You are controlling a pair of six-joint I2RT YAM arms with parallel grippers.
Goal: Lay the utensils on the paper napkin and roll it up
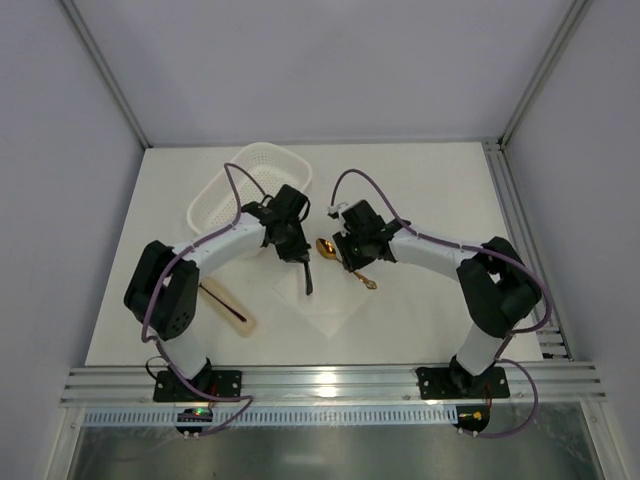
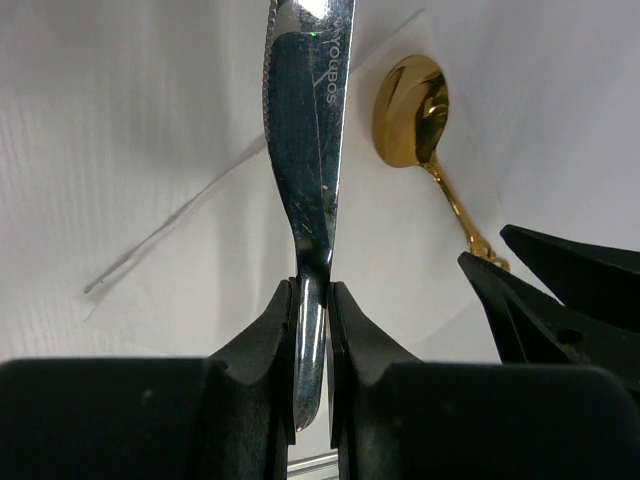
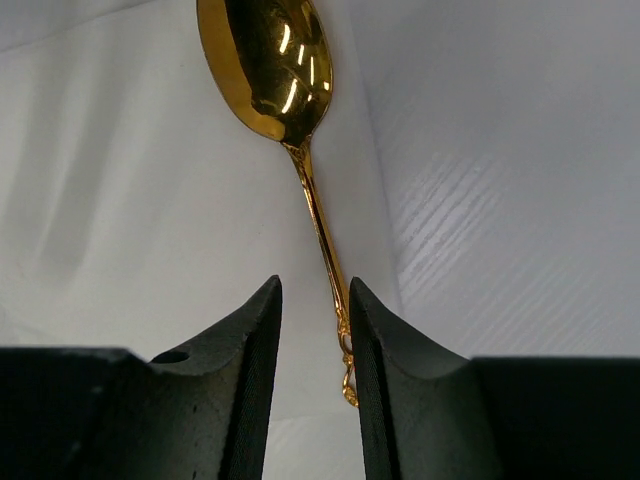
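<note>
My left gripper (image 1: pixel 298 257) (image 2: pixel 312 285) is shut on the handle of a dark, shiny utensil (image 2: pixel 305 130) (image 1: pixel 306 278) with a serrated edge, which hangs over the paper napkin (image 2: pixel 400 250) (image 1: pixel 335 302). A gold spoon (image 3: pixel 268 60) (image 2: pixel 412 105) (image 1: pixel 328 247) lies on the napkin (image 3: pixel 150 200). My right gripper (image 3: pixel 313 285) (image 1: pixel 357 265) stands open low over the spoon's handle. The handle's end (image 3: pixel 345 345) lies between the jaws, against the right finger.
A white perforated basket (image 1: pixel 250 190) stands behind the left gripper. A flat beige slab (image 1: pixel 232 312) with a thin dark stick on it lies at the front left. The two grippers are close together over the napkin.
</note>
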